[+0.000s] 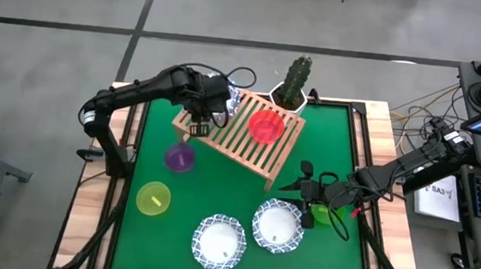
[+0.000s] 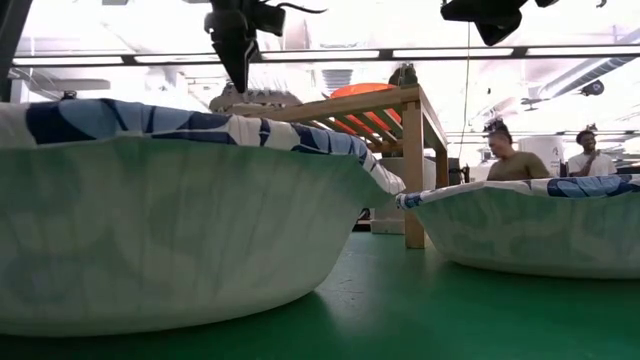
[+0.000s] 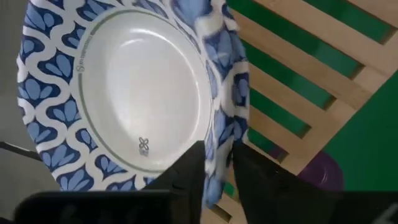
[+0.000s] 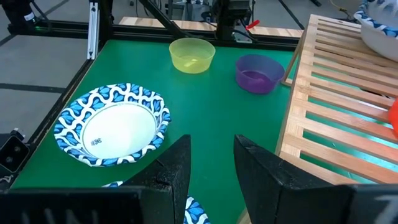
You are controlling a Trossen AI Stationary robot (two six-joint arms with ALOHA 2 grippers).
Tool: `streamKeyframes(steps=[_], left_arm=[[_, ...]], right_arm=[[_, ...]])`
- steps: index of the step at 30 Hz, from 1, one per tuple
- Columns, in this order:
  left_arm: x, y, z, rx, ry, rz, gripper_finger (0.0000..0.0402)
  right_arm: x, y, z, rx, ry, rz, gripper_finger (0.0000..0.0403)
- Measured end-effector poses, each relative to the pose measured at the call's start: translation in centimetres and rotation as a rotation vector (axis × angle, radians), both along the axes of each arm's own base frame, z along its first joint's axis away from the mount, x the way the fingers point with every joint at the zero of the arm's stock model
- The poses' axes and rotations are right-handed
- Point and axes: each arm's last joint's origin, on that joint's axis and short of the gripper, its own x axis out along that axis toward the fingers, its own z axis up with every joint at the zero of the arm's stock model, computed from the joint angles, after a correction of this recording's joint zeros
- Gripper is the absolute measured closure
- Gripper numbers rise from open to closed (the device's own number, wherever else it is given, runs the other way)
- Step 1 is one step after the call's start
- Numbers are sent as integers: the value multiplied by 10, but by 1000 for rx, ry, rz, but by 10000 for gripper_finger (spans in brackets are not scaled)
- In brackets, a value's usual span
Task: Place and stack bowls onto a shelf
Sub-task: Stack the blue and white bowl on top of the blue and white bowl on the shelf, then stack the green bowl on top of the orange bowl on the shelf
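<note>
Nearest the table's front edge sit two patterned bowls [image 1: 219,242], side by side and just apart, on the green mat [image 1: 219,184]; from table height their walls look thin and slightly wavy, so I judge them to be light paper or thin plastic that flexes under a pinch and would slide or tip easily. A rim pinch suits them, one finger inside and one outside, taken gently so the edge does not crumple. The right gripper [image 1: 307,190] hovers just beyond the second of these bowls [image 1: 278,226], its fingers apart and holding nothing, with a green bowl [image 1: 324,214] just beside it. Over on the left side of the mat lie a yellow-green bowl [image 1: 153,198] and, farther back, a purple bowl [image 1: 179,158] near the shelf's foot; these small plain ones look stiffer, smooth and probably slippery, again best taken by the rim. The shelf [image 1: 240,139] stands toward the back, set at an angle, with a red bowl [image 1: 265,126] resting on its slats. At its far left corner the left gripper [image 3: 216,163] is opening around the rim of another patterned bowl [image 3: 134,93], resting on the slats; the rim seems to buckle a little between the fingers, though the close view makes that hard to be sure of. A cactus pot [image 1: 293,87] stands just behind the shelf.
</note>
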Motion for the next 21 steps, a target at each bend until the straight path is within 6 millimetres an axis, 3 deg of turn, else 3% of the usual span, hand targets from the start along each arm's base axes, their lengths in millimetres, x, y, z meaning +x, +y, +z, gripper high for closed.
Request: streamKeyframes(steps=[10,21], left_arm=[[2,-12,2,-5,-17,-18,240],[19,-1,14,91,-255,-33,277]], right_arm=[[0,0,0,7,0,-3,291],[0,0,0,32,1,-13,291]])
